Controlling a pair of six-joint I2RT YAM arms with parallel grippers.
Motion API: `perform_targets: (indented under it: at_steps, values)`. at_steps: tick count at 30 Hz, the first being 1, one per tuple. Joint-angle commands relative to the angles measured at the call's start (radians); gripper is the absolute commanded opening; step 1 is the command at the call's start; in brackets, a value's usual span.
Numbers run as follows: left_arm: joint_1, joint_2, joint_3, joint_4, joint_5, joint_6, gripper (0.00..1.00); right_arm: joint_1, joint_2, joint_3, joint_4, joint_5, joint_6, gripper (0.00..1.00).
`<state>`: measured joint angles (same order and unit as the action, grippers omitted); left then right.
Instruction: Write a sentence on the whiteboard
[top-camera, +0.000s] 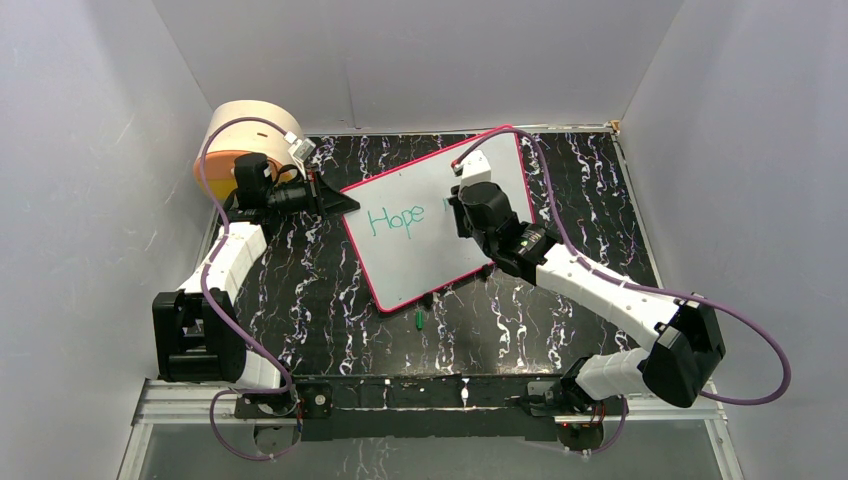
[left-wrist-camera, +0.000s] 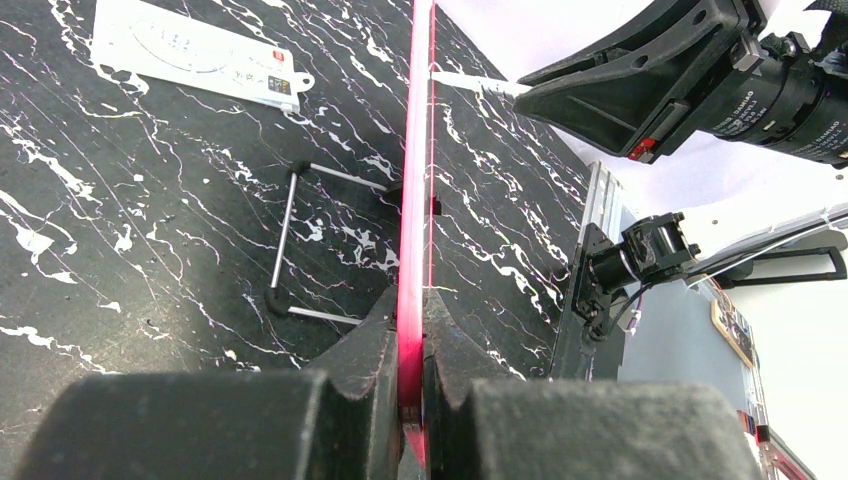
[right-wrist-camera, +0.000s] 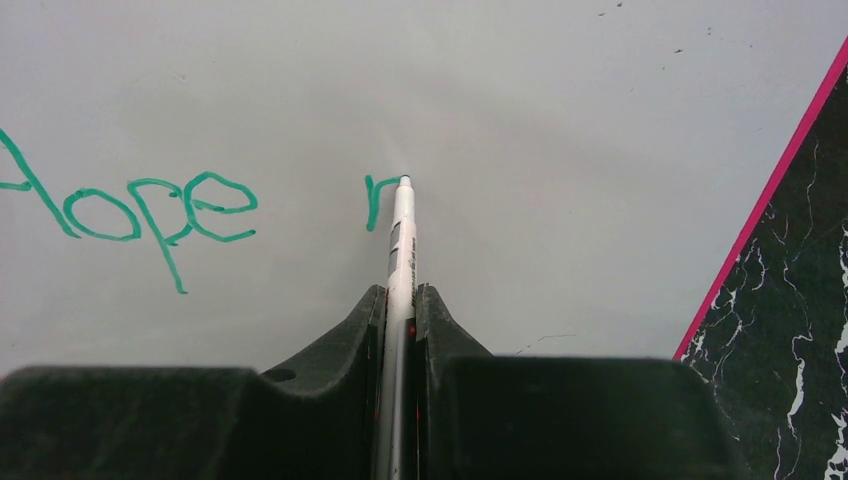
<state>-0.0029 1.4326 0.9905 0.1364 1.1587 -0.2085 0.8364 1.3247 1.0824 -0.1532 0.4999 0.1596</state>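
Note:
The whiteboard (top-camera: 425, 262), white with a pink-red rim, lies slanted mid-table. My left gripper (top-camera: 343, 203) is shut on its left rim; in the left wrist view the rim (left-wrist-camera: 414, 180) runs edge-on between the closed fingers of the gripper (left-wrist-camera: 410, 345). My right gripper (top-camera: 456, 204) hovers over the board's upper part, shut on a silver pen (right-wrist-camera: 401, 245). The pen's tip touches the board beside a short teal stroke (right-wrist-camera: 372, 202). Of the sentence, the teal word "Hope" (right-wrist-camera: 150, 208) is written, also readable from above (top-camera: 396, 221).
A small green pen cap (top-camera: 420, 320) lies on the black marbled table just below the board. A beige round roll (top-camera: 245, 128) stands at the back left. A white printed card (left-wrist-camera: 195, 50) and a wire stand (left-wrist-camera: 300, 245) lie behind the board. Grey walls enclose three sides.

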Motion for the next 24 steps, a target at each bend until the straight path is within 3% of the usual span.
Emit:
perform_targets:
  at_steps: [1,24]
  values:
    - [-0.043,0.035,-0.018,-0.084,-0.087,0.113,0.0,-0.013,-0.023,-0.005,0.037,0.03,0.004,0.0]
    - [-0.045,0.037,-0.018,-0.087,-0.1,0.112,0.0,-0.015,-0.057,-0.03,-0.063,-0.021,0.046,0.0]
